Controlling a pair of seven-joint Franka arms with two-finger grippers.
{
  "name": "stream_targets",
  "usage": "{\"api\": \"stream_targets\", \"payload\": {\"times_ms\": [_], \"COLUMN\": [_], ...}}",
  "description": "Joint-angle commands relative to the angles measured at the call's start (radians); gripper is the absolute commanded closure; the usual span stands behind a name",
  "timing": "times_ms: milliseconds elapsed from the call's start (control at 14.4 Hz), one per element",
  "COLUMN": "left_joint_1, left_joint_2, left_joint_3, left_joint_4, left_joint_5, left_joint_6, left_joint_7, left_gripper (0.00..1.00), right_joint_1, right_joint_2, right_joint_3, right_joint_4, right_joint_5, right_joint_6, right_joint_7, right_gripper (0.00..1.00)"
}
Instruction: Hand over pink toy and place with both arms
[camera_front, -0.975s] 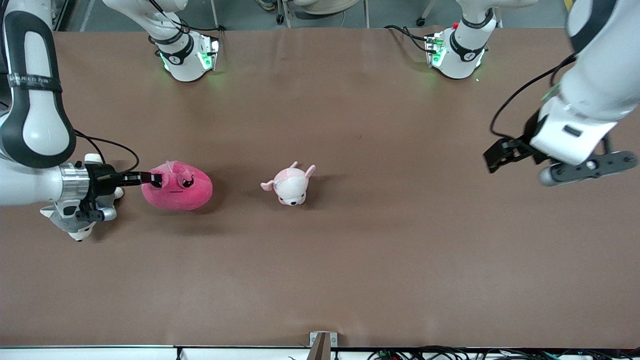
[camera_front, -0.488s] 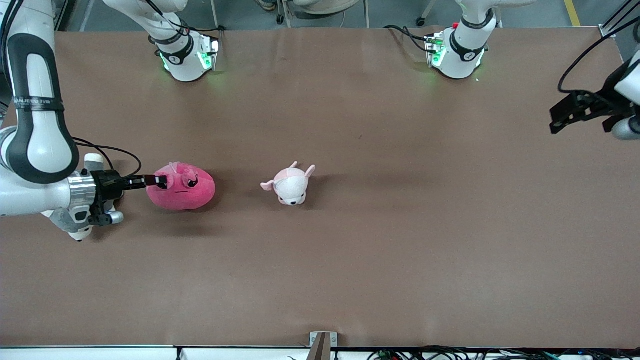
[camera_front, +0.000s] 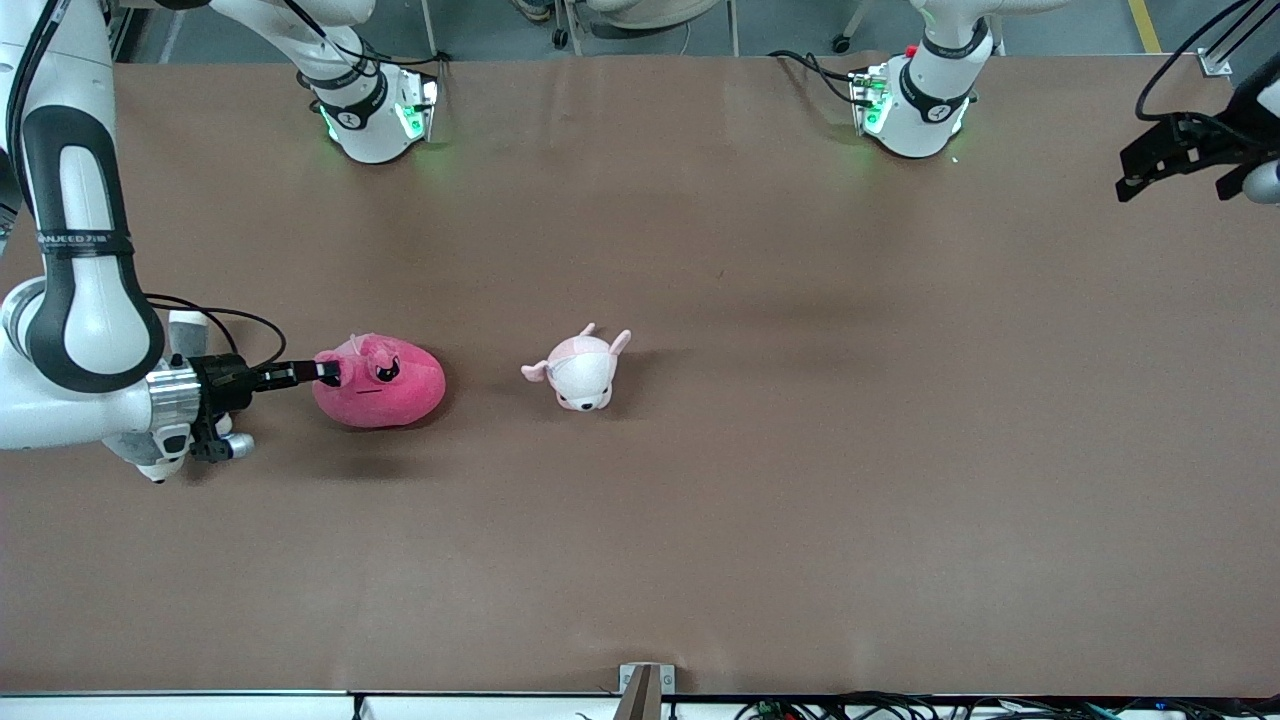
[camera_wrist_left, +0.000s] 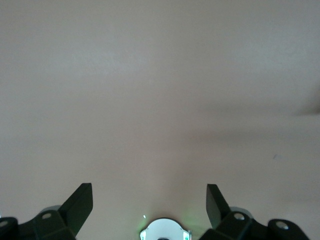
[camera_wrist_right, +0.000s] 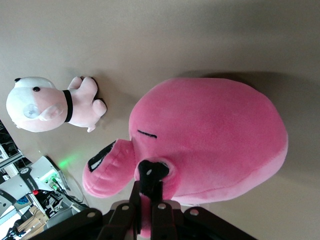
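The pink toy (camera_front: 385, 383), a hot-pink blob plush with dark angry eyes, is near the right arm's end of the table. My right gripper (camera_front: 327, 373) is shut on a pinch of its fabric beside an eye. In the right wrist view the pink toy (camera_wrist_right: 215, 135) fills the middle and the right gripper (camera_wrist_right: 149, 200) pinches a fold of pink plush. My left gripper (camera_front: 1150, 165) hangs high over the left arm's end of the table, open and empty. The left wrist view shows its fingers (camera_wrist_left: 80, 205) spread wide over bare table.
A small pale pink-and-white animal plush (camera_front: 580, 370) sits mid-table beside the pink toy, toward the left arm's end; it also shows in the right wrist view (camera_wrist_right: 50, 105). A grey-and-white plush (camera_front: 150, 460) lies partly hidden under the right wrist. The brown table (camera_front: 800, 450) stretches wide.
The right gripper has carried the pink toy a little toward mid-table. The left arm has drawn up and away toward its end of the table.
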Motion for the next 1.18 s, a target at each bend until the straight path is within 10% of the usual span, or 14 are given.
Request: {"api": "stream_targets", "payload": {"times_ms": [0, 1114], "left_joint_1": [-0.003, -0.05], "left_joint_2": [-0.048, -0.027], "left_joint_3": [-0.006, 0.0], "left_joint_4": [-0.064, -0.078], "left_joint_5": [-0.02, -0.043], "left_joint_6": [0.027, 0.123], "left_joint_7": [-0.011, -0.031], "left_gripper": [0.0, 0.0], "right_joint_1": [-0.018, 0.034], "right_joint_2": [-0.008, -0.159], "right_joint_3": [0.011, 0.018], "right_joint_4": [0.043, 0.335], "right_joint_5": [0.001, -0.37], "right_joint_6": [-0.015, -0.01], "right_joint_7": [-0.002, 0.104], "right_gripper": [0.0, 0.0]}}
